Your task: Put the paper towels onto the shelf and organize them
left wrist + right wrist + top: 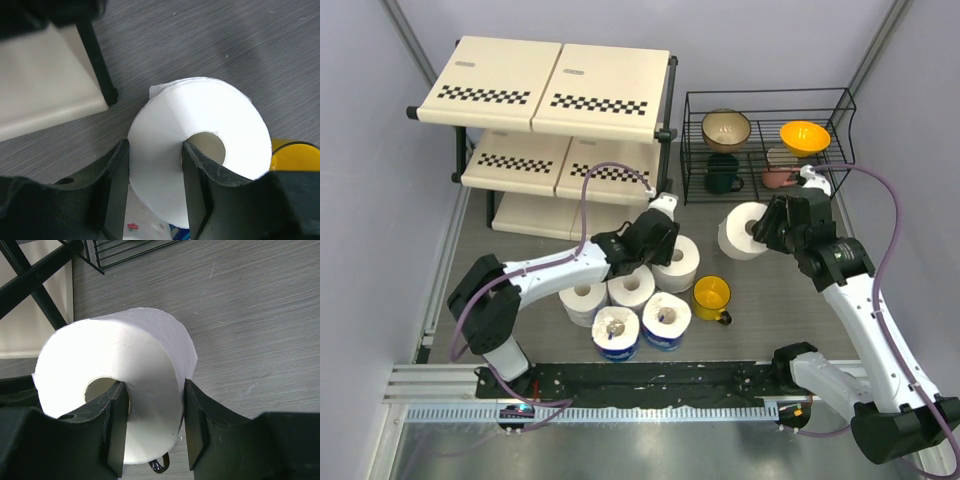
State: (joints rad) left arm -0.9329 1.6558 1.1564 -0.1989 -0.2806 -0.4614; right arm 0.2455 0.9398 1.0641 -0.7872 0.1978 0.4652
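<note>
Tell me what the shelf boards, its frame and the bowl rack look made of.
Shelf boards: likely plastic, cream, smooth matte, with moulded seams. Shelf frame: black tube, probably painted metal. Bowl rack: thin black wire, apparently coated metal.

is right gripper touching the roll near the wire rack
Touching. Right wrist view: right gripper pinches the wall of the paper towel roll, one finger inside its core.

From the top view I get even overhead light, with only soft shadows beneath the shelf. On the wrist views the surface is sharp, the paper roll glares near-white, and my fingers look dark and slightly soft.
</note>
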